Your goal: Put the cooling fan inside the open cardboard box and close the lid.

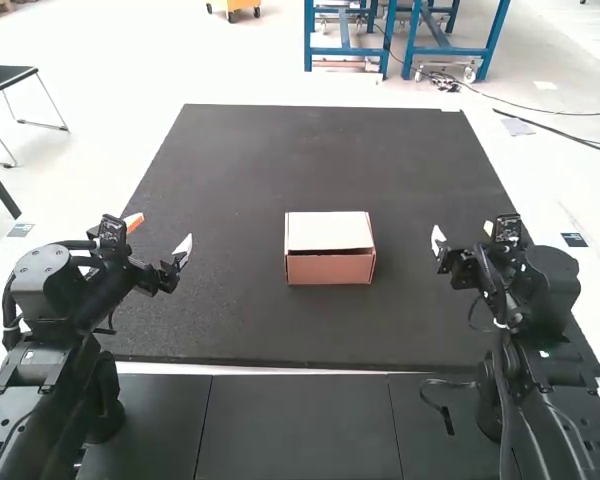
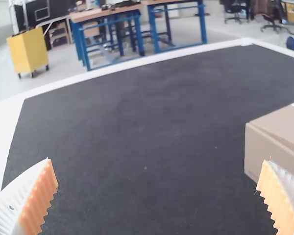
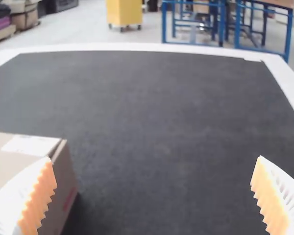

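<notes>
A small brown cardboard box stands in the middle of the black mat, its lid lying flat and shut on top. My left gripper hangs above the mat's left edge, well left of the box, open with nothing between its white ribbed, orange-padded fingers. My right gripper hovers at the mat's right edge, somewhat nearer to the box, open and holding nothing. The left wrist view catches a corner of the box. In the right wrist view the box sits just behind one finger.
White table surface surrounds the mat. Wide bare mat lies all around the box. Black panels run along the near edge between the two arm bases.
</notes>
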